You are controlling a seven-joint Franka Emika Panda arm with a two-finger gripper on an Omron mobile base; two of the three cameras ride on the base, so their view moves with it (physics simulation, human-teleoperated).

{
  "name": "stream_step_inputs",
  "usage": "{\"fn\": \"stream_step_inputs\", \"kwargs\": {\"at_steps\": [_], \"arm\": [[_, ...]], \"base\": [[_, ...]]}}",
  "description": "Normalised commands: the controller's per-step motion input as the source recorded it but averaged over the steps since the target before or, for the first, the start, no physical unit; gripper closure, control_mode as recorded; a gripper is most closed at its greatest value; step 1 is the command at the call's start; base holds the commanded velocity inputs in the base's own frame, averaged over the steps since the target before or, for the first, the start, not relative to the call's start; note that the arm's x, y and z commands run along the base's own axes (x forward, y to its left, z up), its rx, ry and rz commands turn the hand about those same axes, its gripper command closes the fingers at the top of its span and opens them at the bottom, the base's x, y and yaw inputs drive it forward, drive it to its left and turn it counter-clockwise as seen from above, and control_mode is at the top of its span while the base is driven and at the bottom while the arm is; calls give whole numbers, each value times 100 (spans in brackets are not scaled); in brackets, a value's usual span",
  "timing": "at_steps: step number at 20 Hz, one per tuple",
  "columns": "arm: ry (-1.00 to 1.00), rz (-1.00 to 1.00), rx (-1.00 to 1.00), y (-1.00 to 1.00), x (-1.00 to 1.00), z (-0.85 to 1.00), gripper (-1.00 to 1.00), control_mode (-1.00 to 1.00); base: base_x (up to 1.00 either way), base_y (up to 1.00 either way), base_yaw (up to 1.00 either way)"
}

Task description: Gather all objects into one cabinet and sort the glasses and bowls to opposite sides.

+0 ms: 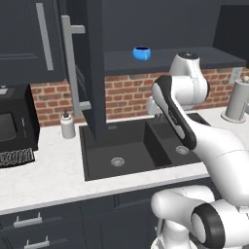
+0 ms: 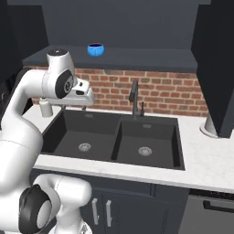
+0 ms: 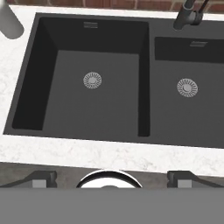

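On the left of the counter (image 1: 48, 170) sits a black microwave (image 1: 14, 121), then a small white bottle (image 1: 68, 125). Next comes the dark double sink (image 3: 100, 78), with the gripper (image 3: 109, 178) over its near edge, fingers spread wide and holding nothing. Up on the cabinet (image 1: 95, 68) shelf sits the little blue bowl (image 1: 141, 53). No writing can be read.

A small bright blue bowl (image 2: 95, 50) sits on the open dark cabinet's floor (image 2: 137, 59) above a black double sink (image 2: 114, 139), dark faucet (image 2: 134, 98) against the brick backsplash (image 2: 155, 93).
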Motion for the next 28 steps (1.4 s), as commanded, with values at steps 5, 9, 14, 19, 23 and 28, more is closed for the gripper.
{"fn": "stream_step_inputs", "kwargs": {"at_steps": [5, 9, 14, 19, 23, 28], "arm": [[0, 0, 0, 0, 0, 0, -100, 100], [0, 0, 0, 0, 0, 0, -100, 100], [0, 0, 0, 0, 0, 0, -100, 100], [0, 0, 0, 0, 0, 0, -100, 100], [0, 0, 0, 0, 0, 0, -100, 100], [0, 0, 0, 0, 0, 0, -100, -100]], "base": [[2, 9, 0], [13, 0, 0], [37, 0, 0], [30, 1, 0], [0, 0, 0], [0, 0, 0]]}}
